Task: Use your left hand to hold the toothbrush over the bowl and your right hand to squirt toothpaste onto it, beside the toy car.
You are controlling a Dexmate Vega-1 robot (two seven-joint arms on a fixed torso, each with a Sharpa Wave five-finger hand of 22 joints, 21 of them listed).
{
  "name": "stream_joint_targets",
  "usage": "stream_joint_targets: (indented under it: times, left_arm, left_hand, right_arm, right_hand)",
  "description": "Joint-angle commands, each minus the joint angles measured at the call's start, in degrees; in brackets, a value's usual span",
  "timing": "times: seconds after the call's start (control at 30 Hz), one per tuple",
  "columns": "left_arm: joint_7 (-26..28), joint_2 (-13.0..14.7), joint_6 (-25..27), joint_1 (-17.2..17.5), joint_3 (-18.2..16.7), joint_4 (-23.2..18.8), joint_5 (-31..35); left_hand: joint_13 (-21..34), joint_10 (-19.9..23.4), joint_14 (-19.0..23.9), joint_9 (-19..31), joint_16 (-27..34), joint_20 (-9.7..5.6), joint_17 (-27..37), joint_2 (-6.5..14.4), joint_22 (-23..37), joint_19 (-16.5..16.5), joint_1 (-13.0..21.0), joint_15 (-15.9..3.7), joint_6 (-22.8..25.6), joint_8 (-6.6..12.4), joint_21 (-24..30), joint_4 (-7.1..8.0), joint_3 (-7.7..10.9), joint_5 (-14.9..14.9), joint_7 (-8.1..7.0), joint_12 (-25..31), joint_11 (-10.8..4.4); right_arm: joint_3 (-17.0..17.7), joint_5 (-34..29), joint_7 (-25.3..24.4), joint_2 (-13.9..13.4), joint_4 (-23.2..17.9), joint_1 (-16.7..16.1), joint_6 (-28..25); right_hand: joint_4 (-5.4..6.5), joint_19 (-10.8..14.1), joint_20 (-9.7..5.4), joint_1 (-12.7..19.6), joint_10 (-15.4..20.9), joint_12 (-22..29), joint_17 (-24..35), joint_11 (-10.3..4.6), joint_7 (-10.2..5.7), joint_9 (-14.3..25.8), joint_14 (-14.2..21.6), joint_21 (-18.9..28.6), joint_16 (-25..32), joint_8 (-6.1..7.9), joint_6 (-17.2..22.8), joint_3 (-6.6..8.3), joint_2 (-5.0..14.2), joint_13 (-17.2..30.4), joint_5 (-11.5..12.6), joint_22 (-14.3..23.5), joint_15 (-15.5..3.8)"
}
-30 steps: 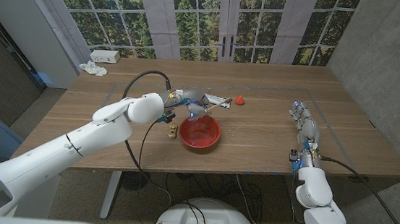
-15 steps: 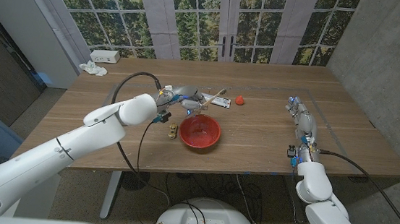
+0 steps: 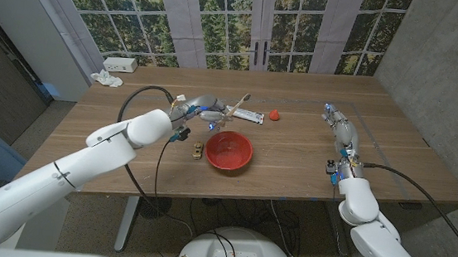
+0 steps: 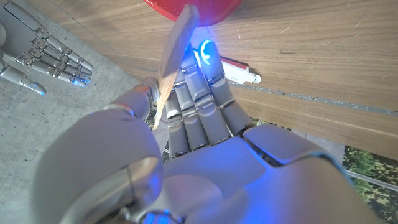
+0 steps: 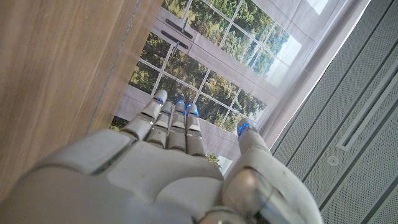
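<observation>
Toothbrush [image 3: 235,106] gripped in left robot hand [image 3: 204,109] behind bowl [image 3: 229,151]; right robot hand [image 3: 341,131] empty, fingers straight; no legible labels.

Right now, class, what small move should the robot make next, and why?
Probably bring the right hand across to the white toothpaste tube lying beyond the red bowl. The left hand already grips the wooden toothbrush; the right holds nothing.

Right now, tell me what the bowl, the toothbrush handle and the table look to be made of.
Bowl: probably plastic, uniformly red with a soft sheen. Toothbrush handle: pale tan, matte, likely wood or bamboo. Table: wood or wood veneer, brown with visible grain and plank seams.
</observation>
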Motion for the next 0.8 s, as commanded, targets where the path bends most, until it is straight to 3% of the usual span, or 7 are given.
stream_joint_targets:
  times: [0.03,0.8]
  left_arm:
    - [2.1,0.5,-1.3,1.6,-2.3,1.5,-7.9]
    - [4.0,0.2,-6.5,3.6,-4.8,6.3,-18.6]
  left_hand:
    - [0.0,11.0,5.4,0.4,-0.3,-8.16,0.1,2.6,-0.2,-0.4,2.0,-4.96,2.3,-0.3,0.7,1.1,2.31,0.0,-0.41,-0.3,-10.49]
    - [0.4,11.4,5.9,0.7,-0.9,-8.19,0.1,2.6,-1.9,-1.1,1.5,-4.93,2.8,-0.98,3.0,0.72,3.0,-0.2,-0.24,-0.6,-10.45]
  right_arm:
    - [-1.0,-2.5,-0.2,-1.7,-1.9,1.9,-3.3]
    - [-4.3,-7.0,1.0,-4.7,-5.1,7.4,-10.6]
  right_hand:
    - [-0.65,0.4,-0.02,0.6,0.5,0.1,0.0,0.01,0.04,0.2,0.5,-0.4,-0.1,0.26,0.8,0.21,-0.13,0.1,0.4,0.2,0.08]
    - [-1.35,0.8,-0.37,2.0,1.1,0.2,-0.2,-0.21,-0.17,0.2,0.8,-0.9,-0.1,0.29,1.1,0.88,-0.2,0.1,0.8,0.2,-0.23]
